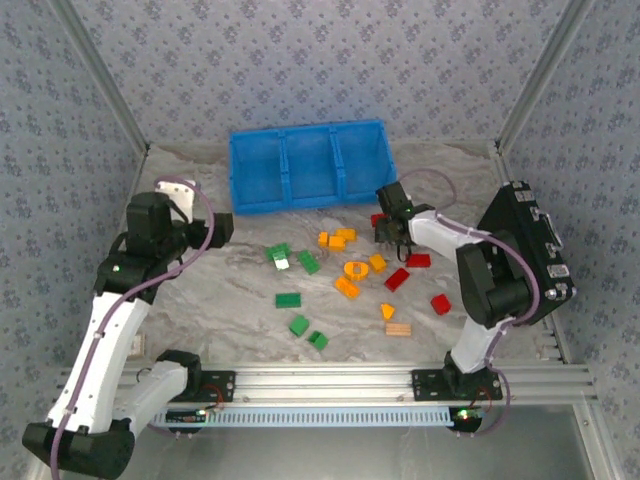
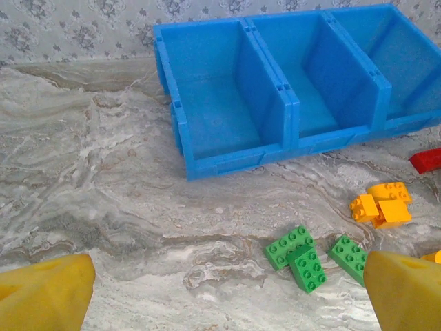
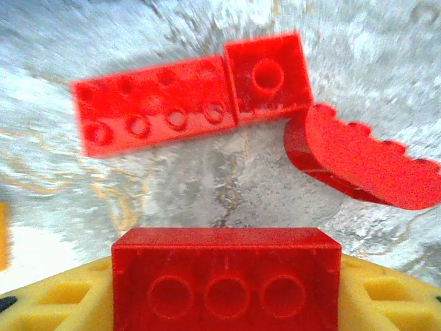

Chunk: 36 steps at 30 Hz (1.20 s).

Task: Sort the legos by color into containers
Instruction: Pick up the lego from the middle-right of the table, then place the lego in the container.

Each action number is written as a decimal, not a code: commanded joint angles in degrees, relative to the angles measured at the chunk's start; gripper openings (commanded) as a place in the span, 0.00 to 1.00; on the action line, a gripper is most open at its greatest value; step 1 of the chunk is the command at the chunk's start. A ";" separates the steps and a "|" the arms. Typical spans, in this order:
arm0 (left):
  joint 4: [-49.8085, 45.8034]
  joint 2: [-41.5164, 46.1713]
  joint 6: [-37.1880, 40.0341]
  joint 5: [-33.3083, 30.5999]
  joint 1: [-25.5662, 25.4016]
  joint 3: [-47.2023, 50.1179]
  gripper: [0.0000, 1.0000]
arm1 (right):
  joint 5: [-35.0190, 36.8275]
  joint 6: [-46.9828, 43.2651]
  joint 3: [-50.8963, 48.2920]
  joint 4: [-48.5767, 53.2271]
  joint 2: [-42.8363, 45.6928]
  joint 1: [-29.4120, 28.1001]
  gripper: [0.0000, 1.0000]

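Clamping a red brick (image 3: 226,276) between half-closed fingers (image 3: 69,298), the right gripper (image 1: 392,234) hangs just before the blue bin (image 1: 237,175) at the tabletop's far edge. The left gripper (image 2: 224,293) gapes wide, empty. Every compartment looks bare and the other bricks (image 1: 397,279) lie mid-table: sorting has barely begun.

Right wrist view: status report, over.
Left gripper open. Right gripper shut on red brick. Blue bin empty. Three red bricks ahead.
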<state>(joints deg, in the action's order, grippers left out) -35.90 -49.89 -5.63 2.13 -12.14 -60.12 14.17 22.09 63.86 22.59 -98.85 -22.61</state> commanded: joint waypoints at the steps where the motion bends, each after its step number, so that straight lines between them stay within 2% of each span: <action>1: -1.23 1.36 1.29 0.59 -0.34 -1.39 1.00 | 0.88 -2.01 5.47 3.11 3.28 -0.68 0.50; 7: -2.11 1.63 1.59 0.73 -0.36 -1.06 1.00 | -0.04 -4.03 14.92 1.85 -1.48 0.19 0.50; 17: -3.79 2.58 0.98 -0.41 -0.37 1.29 1.00 | -4.65 -6.18 36.14 3.74 -19.88 2.58 0.50; 24: -3.35 1.14 0.00 -1.34 -0.29 2.37 1.00 | -7.59 -7.34 49.00 7.23 -29.65 3.41 0.55; 31: -0.93 -1.57 -0.40 -1.13 -0.34 3.14 1.00 | -9.31 -8.11 52.99 7.75 -33.20 3.64 0.62; 34: -0.12 -3.17 -0.20 -0.52 -0.34 3.29 1.00 | -9.83 -8.07 52.72 7.25 -33.43 3.72 0.71; 36: 1.05 -3.84 -0.15 -0.33 -0.34 4.09 1.00 | -10.42 -8.16 52.34 6.68 -33.34 3.71 0.73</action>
<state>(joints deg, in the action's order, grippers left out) -37.08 -53.12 -5.52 1.48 -12.14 -56.82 5.21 14.55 114.93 28.53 -131.26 -19.35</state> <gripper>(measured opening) 0.998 0.720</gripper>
